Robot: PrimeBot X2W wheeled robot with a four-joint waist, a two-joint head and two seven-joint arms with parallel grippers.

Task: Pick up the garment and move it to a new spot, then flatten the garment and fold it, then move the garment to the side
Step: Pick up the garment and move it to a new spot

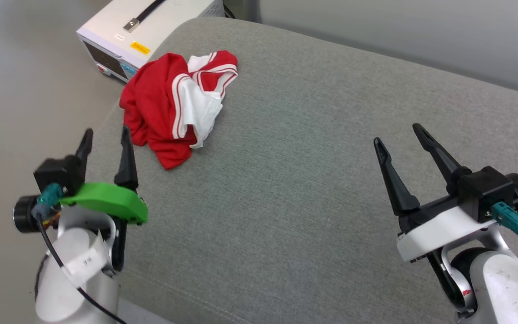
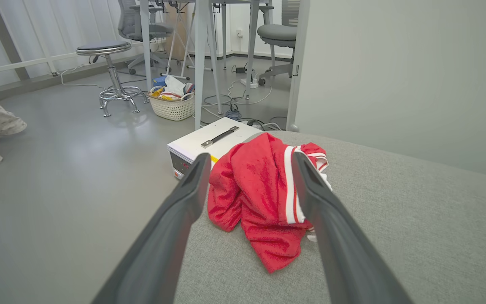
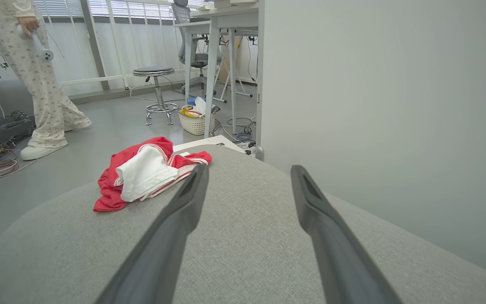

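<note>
- Garment (image 1: 169, 103) lies crumpled in a heap on the grey cushion (image 1: 313, 171), close to its far left edge. I see mostly red cloth, with a white sleeve and red-white striped trim bunched on top.
- My left gripper (image 1: 107, 130) hovers at the cushion's left edge, near the heap but not touching it. Its fingers are spread wide with nothing between them. In its wrist view the red cloth shows beyond and between the two fingers, clear of both.
- My right gripper (image 1: 396, 133) is over the right part of the cushion, well apart from the heap. Its fingers are also spread wide and it holds nothing.
- A white box (image 1: 119, 40) with a dark handle on its lid stands on the floor just beyond the heap, beside the cushion's corner.
- In the right wrist view, a person (image 3: 44, 84) in pale patterned trousers stands on the floor well beyond the cushion, with a white controller in one hand.
- Further back in the left wrist view I can make out a round stool (image 2: 108, 55) and a pale woven basket (image 2: 173, 107) by some table legs.
</note>
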